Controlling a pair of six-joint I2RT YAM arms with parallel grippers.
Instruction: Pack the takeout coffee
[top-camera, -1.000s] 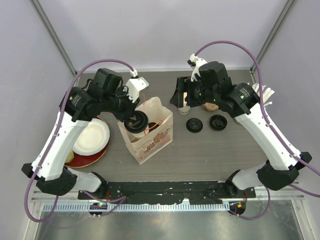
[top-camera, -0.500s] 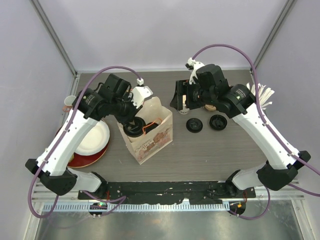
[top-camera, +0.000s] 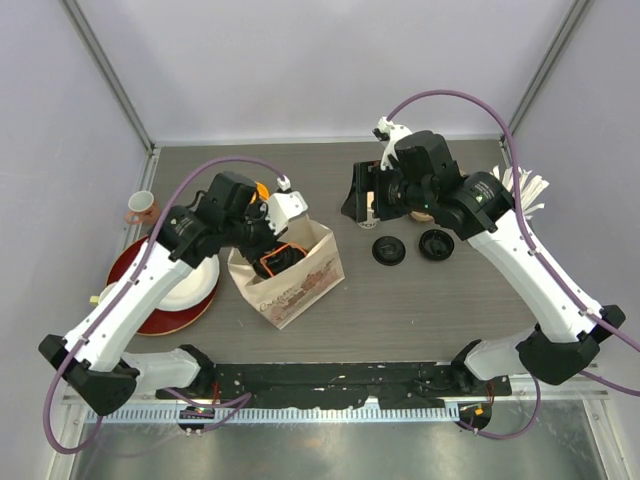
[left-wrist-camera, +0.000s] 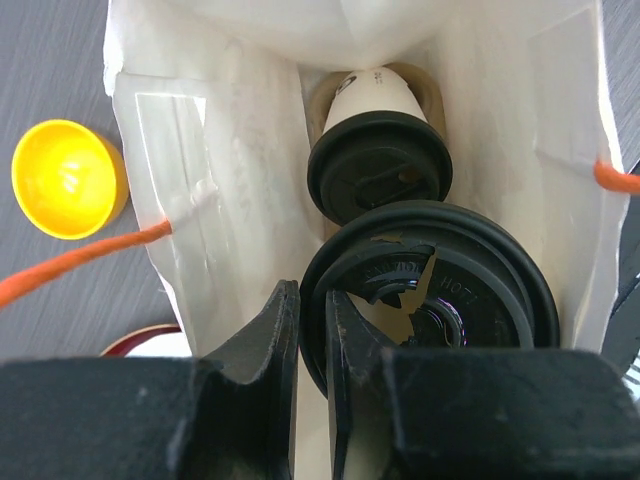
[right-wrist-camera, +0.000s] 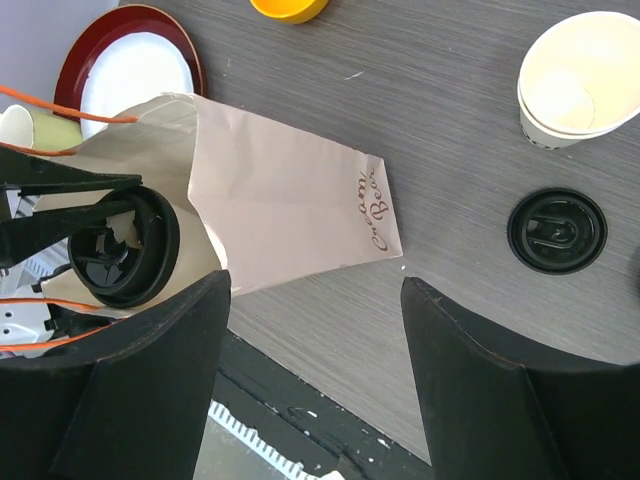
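Lids, round and black, cap both cups in the bag (left-wrist-camera: 500, 120): farther cup (left-wrist-camera: 378, 165) white, tapered; nearer cup (left-wrist-camera: 440, 290) pinched at its lid by left jaws; right jaws spread.

Two lidded cups (left-wrist-camera: 378, 172), two loose lids (top-camera: 389, 250), one bag (top-camera: 300, 285), one yellow bowl (left-wrist-camera: 68, 178).

The right gripper (right-wrist-camera: 315, 300) fills the 6 o'clock edge, its two dark fingers (right-wrist-camera: 150, 390) spread wide over bare table (right-wrist-camera: 450, 150). A paper bag (right-wrist-camera: 290, 200) lettered in brown lies at centre. At 9 o'clock its mouth holds a lidded cup (right-wrist-camera: 120, 250), its black rim pinched by the left gripper (right-wrist-camera: 105, 196). A red plate (right-wrist-camera: 70, 70) carrying a white plate (right-wrist-camera: 135, 75) sits at 11 o'clock, a yellow bowl (right-wrist-camera: 288, 8) at 12, an open white cup (right-wrist-camera: 575, 85) at 2, and a loose black lid (right-wrist-camera: 556, 231) just below it at 3
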